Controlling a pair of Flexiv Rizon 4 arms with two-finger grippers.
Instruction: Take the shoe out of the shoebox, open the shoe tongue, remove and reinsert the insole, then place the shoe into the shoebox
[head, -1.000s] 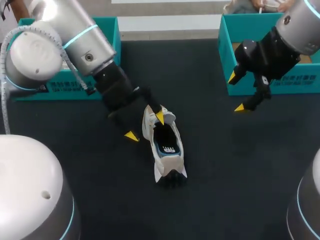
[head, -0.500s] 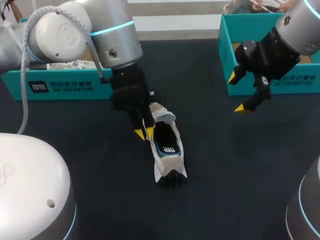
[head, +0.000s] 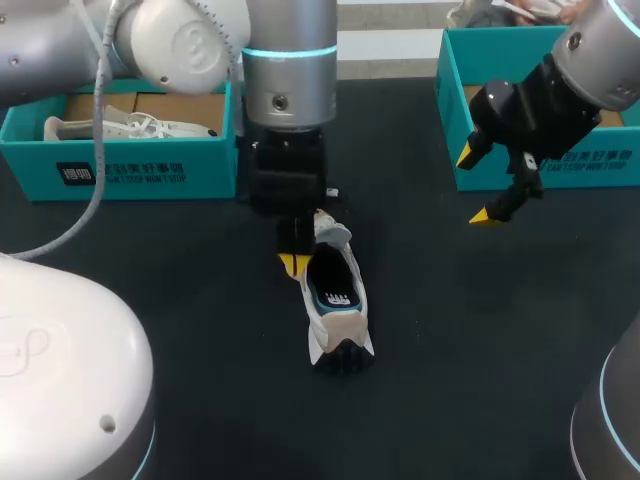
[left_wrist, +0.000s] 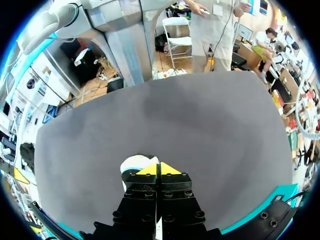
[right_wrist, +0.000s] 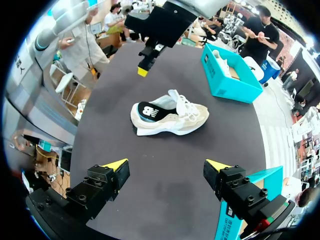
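One shoe (head: 335, 300) lies on the dark table (head: 480, 350), outside both boxes, its heel nearest the head camera. At its tongue the left gripper (head: 293, 263) points down, fingers pressed together (its wrist view shows only a white sliver of shoe past them). Farther right, the right gripper (head: 474, 186) hangs spread wide before the right shoebox (head: 450, 110). The left shoebox (head: 140, 165) holds a second shoe (head: 130, 127), partly hidden.

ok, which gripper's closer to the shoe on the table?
Left. The left gripper, jaws shut, is right beside one end of the shoe. The right gripper, jaws open, hangs well off to the side by the right shoebox.
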